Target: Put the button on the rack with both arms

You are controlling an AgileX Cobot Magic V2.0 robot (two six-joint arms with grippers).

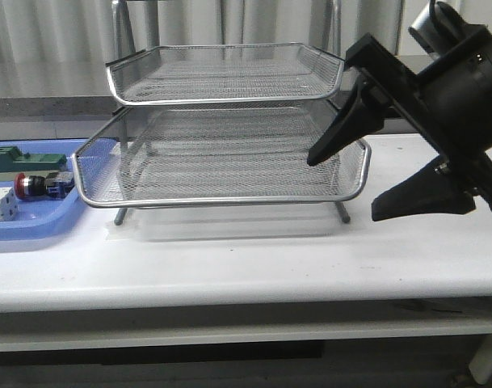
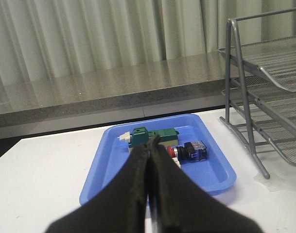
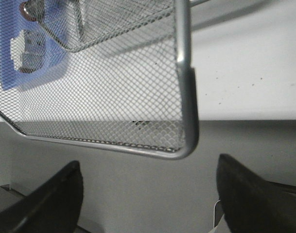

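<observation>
The button point(image 1: 37, 185), with its red cap, black body and blue rear block, lies on its side in the blue tray point(image 1: 35, 230) at the left. It also shows in the left wrist view point(image 2: 187, 151). The wire-mesh rack point(image 1: 229, 129) stands mid-table with its lower tray slid forward. My right gripper point(image 1: 346, 186) is open and empty at that tray's front right corner point(image 3: 185, 97), with one finger by the rim and the other lower. My left gripper point(image 2: 151, 144) is shut and empty, short of the blue tray point(image 2: 217, 162), with the button just beyond its tips. It is out of the front view.
In the blue tray, a green block point(image 2: 148, 136) lies behind the button and a white cube point(image 1: 2, 206) lies in front of it. The rack's frame legs point(image 2: 250, 141) stand right of the blue tray. Bare white table point(image 1: 246, 259) runs along the front edge.
</observation>
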